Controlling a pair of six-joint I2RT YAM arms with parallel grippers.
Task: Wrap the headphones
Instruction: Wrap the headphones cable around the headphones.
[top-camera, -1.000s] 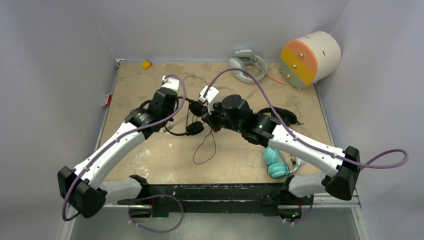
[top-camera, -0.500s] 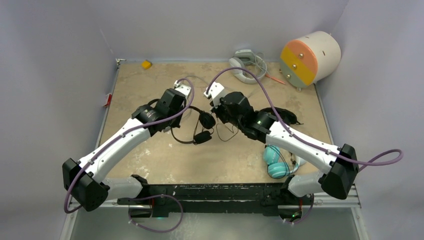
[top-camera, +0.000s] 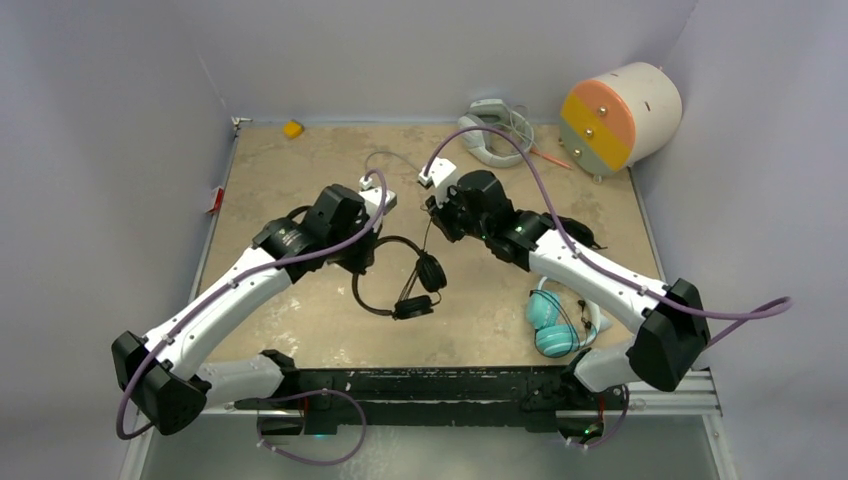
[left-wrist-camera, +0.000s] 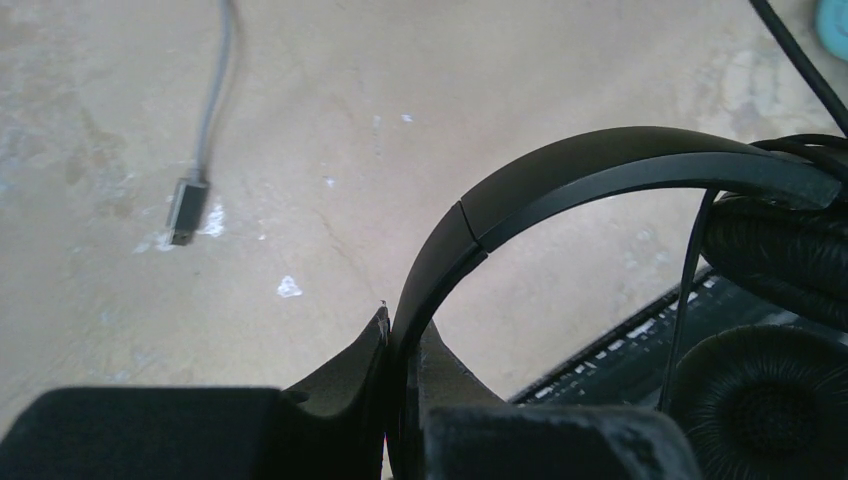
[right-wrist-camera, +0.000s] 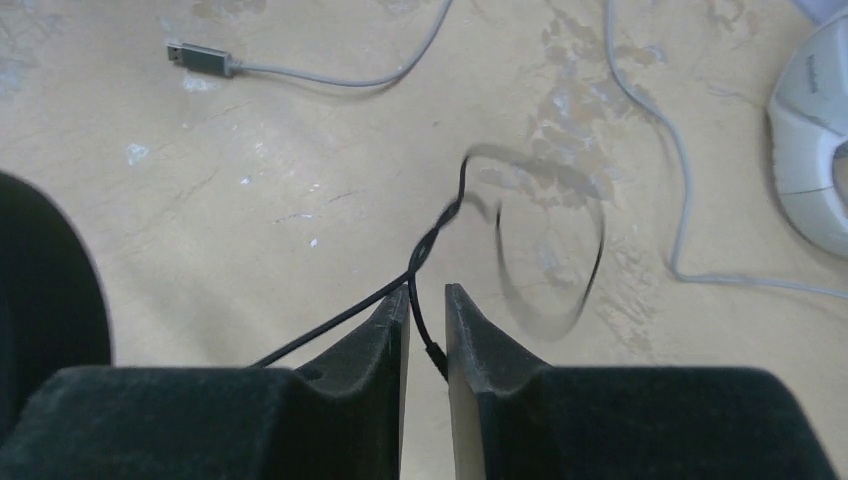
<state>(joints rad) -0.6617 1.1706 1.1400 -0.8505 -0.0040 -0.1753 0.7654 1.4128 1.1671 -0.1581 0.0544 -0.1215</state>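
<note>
1. Both arms have moved since a second ago. The left gripper (left-wrist-camera: 403, 335) has pulled the black headphones (top-camera: 431, 272) lower, to the middle of the top view. The right gripper (right-wrist-camera: 427, 300) has gone toward the top middle.
2. The loose loop of cord that lay on the table (top-camera: 280, 170) a second ago is gone from that spot.
3. The left gripper is clamped tight on the black band, close to the middle of it. The band curves away to the right in the left wrist view, and the two round ear pads sit at the lower right there.
4. The right gripper's fingers stand a little way apart. The thin black cord (right-wrist-camera: 430, 245) runs down into the gap between them, and it twists on itself just above the fingertips.
5. From the top, that cord goes down from the right gripper to the upper ear cup.
6. The teal headphones (top-camera: 550, 325) lie at the lower right, partly under the right arm.
7. Another black pair (top-camera: 578, 232) peeks out behind the right arm, at the right of the table.
8. A white pair (top-camera: 488, 135) lies at the top edge of the table with a grey cord.
9. A grey plug (right-wrist-camera: 205, 58) lies flat on the table, upper left in the right wrist view.
10. A round drum (top-camera: 620, 115) with an orange and yellow face sits at the upper right.
</note>
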